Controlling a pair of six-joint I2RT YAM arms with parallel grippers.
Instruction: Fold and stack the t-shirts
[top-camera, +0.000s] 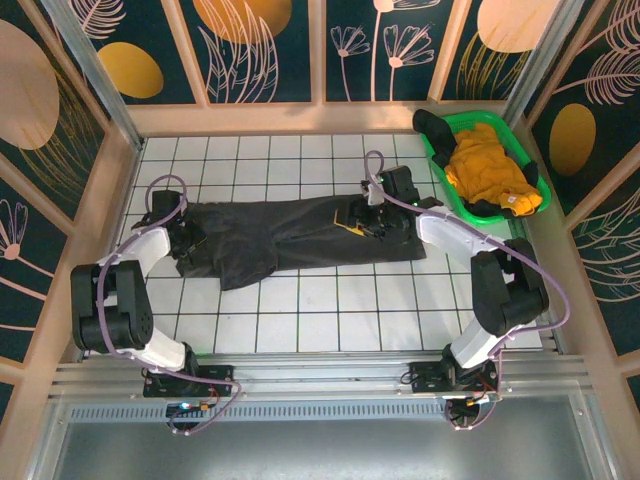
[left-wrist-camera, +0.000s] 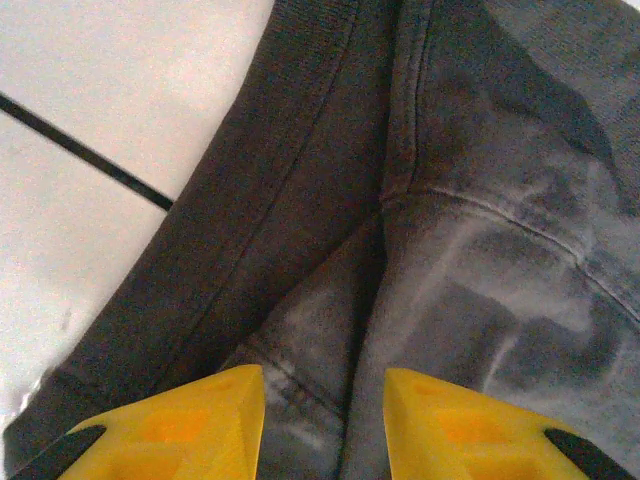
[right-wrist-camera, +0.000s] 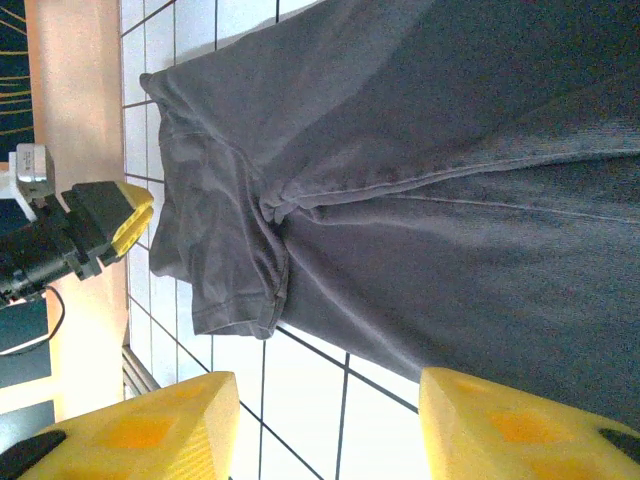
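We judge the charcoal t-shirt (top-camera: 290, 240) light, limp and quick to wrinkle, with no stiffness to hold a crease by itself; it lies stretched lengthwise across the middle of the table (top-camera: 300, 310), a sleeve at its left end; the stitched hems and seams look like the best places to pinch, since the doubled cloth gives the fingers something to bite, and we would take both ends together so the middle does not sag; the left pincer (left-wrist-camera: 322, 385) hangs over the seamed left end with its fingers apart, nothing between them; the right pincer (right-wrist-camera: 328, 380) hangs over the right part, spread wide; the mustard t-shirt (top-camera: 490, 175) sits bunched in the green tray (top-camera: 465, 118) at the far right corner; the table is smooth white tile with dark grid lines, so cloth should slide easily and the lines may help square a fold; dark wall panels (top-camera: 250, 50) with golden leaf patterns in pale wooden frames close in the space.
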